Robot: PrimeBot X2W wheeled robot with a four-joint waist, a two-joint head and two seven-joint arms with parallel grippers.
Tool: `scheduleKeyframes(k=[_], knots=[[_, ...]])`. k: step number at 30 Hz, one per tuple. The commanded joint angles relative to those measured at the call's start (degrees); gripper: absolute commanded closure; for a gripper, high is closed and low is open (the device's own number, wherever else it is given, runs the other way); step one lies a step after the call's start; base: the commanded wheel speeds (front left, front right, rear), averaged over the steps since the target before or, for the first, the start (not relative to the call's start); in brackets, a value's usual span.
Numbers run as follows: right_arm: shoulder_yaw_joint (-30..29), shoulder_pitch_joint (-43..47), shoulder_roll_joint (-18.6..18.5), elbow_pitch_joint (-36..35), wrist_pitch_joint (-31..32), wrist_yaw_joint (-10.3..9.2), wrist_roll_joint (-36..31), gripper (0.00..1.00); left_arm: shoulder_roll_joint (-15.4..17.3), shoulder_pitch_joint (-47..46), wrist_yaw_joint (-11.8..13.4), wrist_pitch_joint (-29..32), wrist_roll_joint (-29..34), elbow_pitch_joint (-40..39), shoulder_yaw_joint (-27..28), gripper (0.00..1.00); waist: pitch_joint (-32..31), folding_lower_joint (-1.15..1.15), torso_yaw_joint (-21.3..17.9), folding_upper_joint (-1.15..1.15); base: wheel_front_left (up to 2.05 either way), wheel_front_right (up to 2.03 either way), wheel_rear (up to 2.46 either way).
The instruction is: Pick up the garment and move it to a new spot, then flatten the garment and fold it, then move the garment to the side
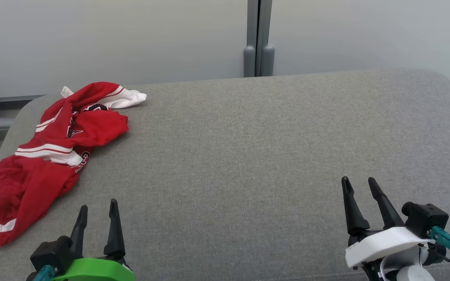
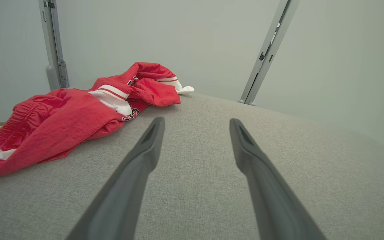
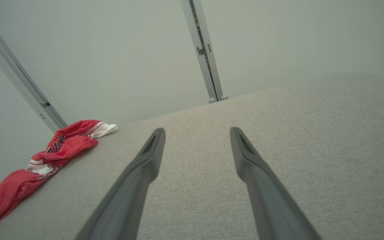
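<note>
At 10 o'clock on the grey table [image 1: 248, 156], a crumpled red garment [image 1: 33, 183] with white stripes and a white end, stretched from the far edge down to the near left edge. At 7 o'clock, the left tool [image 1: 98, 205] with its green wrist part, spread wide and released, gripping nothing, just beside the near end of the garment but apart from it. At 5 o'clock, the right tool [image 1: 359, 180] with its white wrist part, spread wide too, released, nothing between its 2 dark fingers, well apart from the garment, by the near edge of the table.
</note>
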Motion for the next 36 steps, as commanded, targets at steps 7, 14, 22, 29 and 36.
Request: scheduleKeyframes(k=[7, 14, 22, 29, 36], knots=[[1.17, 0.3, -0.37, -0.2, -1.74, 0.03, -4.32, 0.0, 0.82, 0.47, 0.32, -0.54, 3.15, 1.14, 0.26, 0.0, -0.07, 0.0, -0.03, 0.0, 0.0, 0.0, 0.0], [2.11, 0.32, -0.4, 0.39, -2.92, 0.03, -7.1, 0.0, 0.72, 0.74, 0.53, 0.21, 4.82, 1.53, 0.44, 0.0, -0.13, 0.0, 0.01, 0.0, 0.0, 0.0, 0.0], [2.95, -0.68, -0.43, 2.83, -4.1, 0.03, -9.36, 0.0, 0.91, 1.11, 0.86, -0.14, 6.83, 1.93, 0.52, 0.0, -0.22, 0.0, -0.03, 0.0, 0.0, 0.0, 0.0], [3.83, -1.16, -0.46, 3.82, -5.17, 0.03, -12.1, 0.0, 1.02, 1.43, 1.3, -0.55, 9.21, 1.93, 0.17, 0.0, -0.28, 0.0, 0.1, 0.0, 0.0, 0.0, 0.0], [4.48, -1.07, -0.49, 3.84, -6.12, 0.03, -14.9, 0.0, 1.26, 1.64, 1.85, -0.71, 11.4, 1.77, -0.05, 0.0, -0.44, 0.0, 0.15, 0.0, 0.0, 0.0, 0.0]])
